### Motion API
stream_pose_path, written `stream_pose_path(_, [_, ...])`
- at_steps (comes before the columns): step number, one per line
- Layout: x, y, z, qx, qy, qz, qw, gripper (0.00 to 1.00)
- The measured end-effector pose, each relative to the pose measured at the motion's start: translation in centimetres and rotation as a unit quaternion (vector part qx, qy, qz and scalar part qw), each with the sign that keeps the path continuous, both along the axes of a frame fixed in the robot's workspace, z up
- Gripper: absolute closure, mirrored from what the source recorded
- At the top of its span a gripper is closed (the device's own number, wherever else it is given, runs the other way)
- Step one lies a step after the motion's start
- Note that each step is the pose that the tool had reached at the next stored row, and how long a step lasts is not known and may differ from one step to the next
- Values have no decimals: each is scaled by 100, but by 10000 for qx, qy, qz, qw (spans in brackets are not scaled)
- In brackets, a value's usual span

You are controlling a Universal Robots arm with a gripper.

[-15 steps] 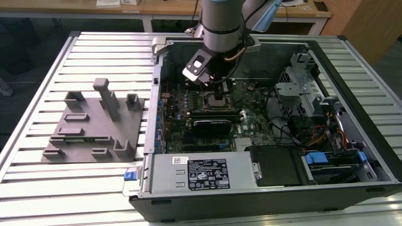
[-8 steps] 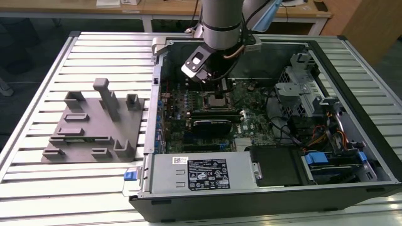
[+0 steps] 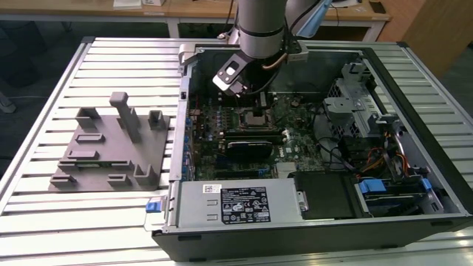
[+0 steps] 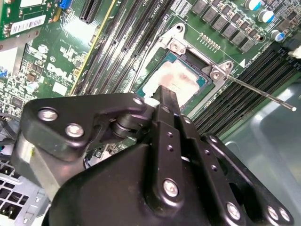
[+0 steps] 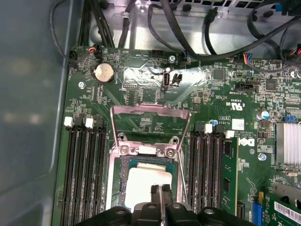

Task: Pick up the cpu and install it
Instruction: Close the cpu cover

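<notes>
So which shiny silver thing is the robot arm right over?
The small flat silvery-white square cpu: the end effector hangs directly over it. The round silver coin battery and ribbed silver heatsink lie apart.

A ribbed metal workbench [image 3: 74,233] stands before pale wooden desks [image 3: 199,10] and a wooden cabinet [image 3: 435,27].

The arm [image 3: 260,25] is hanging still, nearly upright from above. In both wrist views the pincer [image 5: 160,190] is pointing downward, its two slim fingers [image 5: 154,190] lying pressed together at the tips.
</notes>
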State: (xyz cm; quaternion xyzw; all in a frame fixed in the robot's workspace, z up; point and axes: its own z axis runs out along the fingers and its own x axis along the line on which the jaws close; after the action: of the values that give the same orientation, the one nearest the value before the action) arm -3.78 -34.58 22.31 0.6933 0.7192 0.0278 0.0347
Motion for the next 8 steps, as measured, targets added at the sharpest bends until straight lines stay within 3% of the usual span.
stream_pose_path(2, [11,0,0,0,0,-4,10000,84])
stream_pose_path(5, [31,0,0,0,0,-14,10000,65])
stream_pose_path(8, [60,0,0,0,0,-48,10000,59])
